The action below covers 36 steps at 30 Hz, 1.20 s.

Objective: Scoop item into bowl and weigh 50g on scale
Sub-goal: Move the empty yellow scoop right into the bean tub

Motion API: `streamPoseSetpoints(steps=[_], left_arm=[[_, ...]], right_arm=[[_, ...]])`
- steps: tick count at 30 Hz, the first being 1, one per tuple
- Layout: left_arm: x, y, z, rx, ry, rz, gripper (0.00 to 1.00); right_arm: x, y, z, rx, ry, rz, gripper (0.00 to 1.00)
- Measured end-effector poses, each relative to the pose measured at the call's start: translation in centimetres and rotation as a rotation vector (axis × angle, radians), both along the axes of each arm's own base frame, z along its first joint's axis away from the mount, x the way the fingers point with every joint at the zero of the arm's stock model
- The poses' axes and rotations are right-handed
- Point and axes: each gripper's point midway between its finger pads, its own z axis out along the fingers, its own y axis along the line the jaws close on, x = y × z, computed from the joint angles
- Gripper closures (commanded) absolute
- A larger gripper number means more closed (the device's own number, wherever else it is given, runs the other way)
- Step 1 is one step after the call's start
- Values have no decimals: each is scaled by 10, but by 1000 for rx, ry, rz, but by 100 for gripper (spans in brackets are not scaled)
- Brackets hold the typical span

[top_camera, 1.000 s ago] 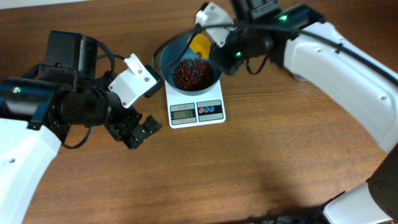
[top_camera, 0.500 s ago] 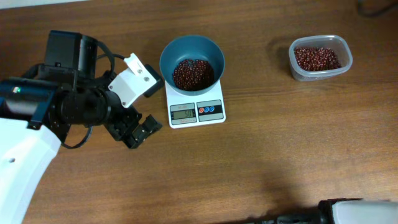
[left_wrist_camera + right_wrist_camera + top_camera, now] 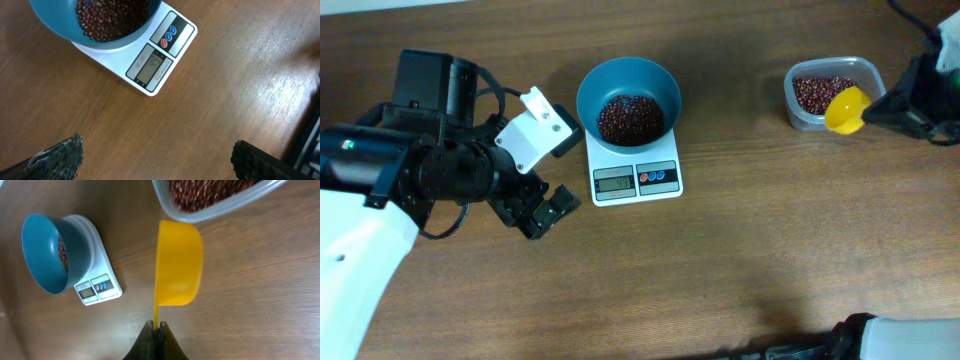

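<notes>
The light-blue bowl (image 3: 628, 82) sits on the white scale (image 3: 636, 179) and holds a pile of red-brown beans (image 3: 629, 117). The bowl (image 3: 65, 30), beans (image 3: 107, 17) and scale (image 3: 157, 62) also show in the left wrist view, and the bowl (image 3: 42, 255) and scale (image 3: 97, 282) in the right wrist view. My left gripper (image 3: 542, 212) is open and empty above the table left of the scale. My right gripper (image 3: 157, 326) is shut on the handle of a yellow scoop (image 3: 179, 265), which hangs at the clear tub's near edge (image 3: 845, 108).
A clear plastic tub (image 3: 798, 110) of more beans (image 3: 820, 92) stands at the back right; it also shows in the right wrist view (image 3: 210, 210). The scale's grey display (image 3: 615, 181) is lit beside its red and blue buttons (image 3: 658, 176).
My right arm left the bowl, went out of view, and now is back at the right edge with the yellow scoop by the tub. The left arm has not moved.
</notes>
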Motion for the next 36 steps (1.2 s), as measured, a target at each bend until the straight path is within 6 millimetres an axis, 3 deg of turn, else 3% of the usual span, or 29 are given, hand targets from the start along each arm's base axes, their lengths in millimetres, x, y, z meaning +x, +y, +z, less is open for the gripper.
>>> streamPoseSetpoints(steps=[1,5,8,10,14,18,24,36], left_arm=[[-1,0,0,0,3,0,1],[0,0,0,0,2,0,1],[0,0,0,0,0,0,1],[0,0,0,0,1,0,1],[0,0,0,0,1,0,1],[0,0,0,0,1,0,1],[0,0,0,0,1,0,1],[0,0,0,0,1,0,1]], right_arm=[[10,3,-6,26,-52,15,96],[57,4,10,-52,-278,83,96],[73,-3,0,-244,-266,98,96],[79,4,-10,-286,-246,129,96],[86,5,-55,-352,-111,161,96],[85,-16,-63,-456,-60,114,96],[88,-20,-95,-437,21,98,96],[95,-6,-92,-345,-17,77,96]])
